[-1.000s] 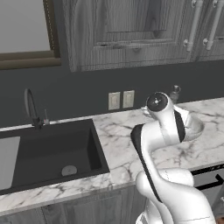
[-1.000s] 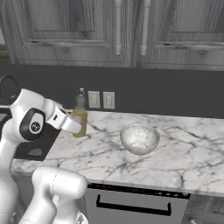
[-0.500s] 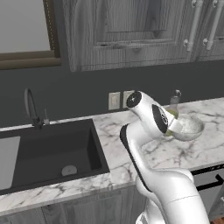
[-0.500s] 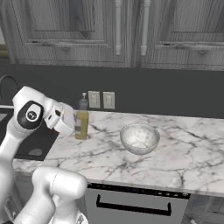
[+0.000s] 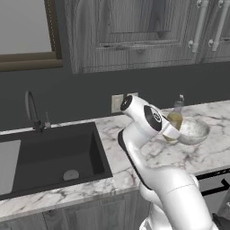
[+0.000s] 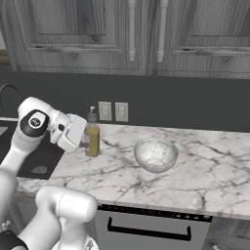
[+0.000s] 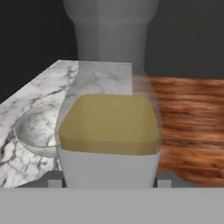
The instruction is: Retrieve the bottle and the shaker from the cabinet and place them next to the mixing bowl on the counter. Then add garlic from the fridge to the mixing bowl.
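Note:
A clear bottle (image 6: 92, 137) with yellow liquid and a pump top stands upright at counter level, just left of the glass mixing bowl (image 6: 156, 154). My gripper (image 6: 88, 142) is shut on the bottle's lower body from the sink side. In the hand view the bottle (image 7: 109, 122) rises between my gripper (image 7: 109, 180) tips, with the bowl (image 7: 35, 131) behind it on the left. From the left base view the bottle (image 5: 174, 120) stands in front of the bowl (image 5: 194, 130), with the hand low beside it. The shaker and garlic are out of view.
A dark sink (image 5: 54, 155) with a faucet (image 5: 31, 110) lies left of the arm. Shut cabinet doors (image 6: 132, 34) hang above the marble counter (image 6: 210, 166). Wall outlets (image 6: 113, 111) sit behind the bottle. An oven handle (image 6: 149, 230) runs below the counter edge.
The arm has swung forward and carried the bottle down and closer to the bowl. The grip has stayed the same.

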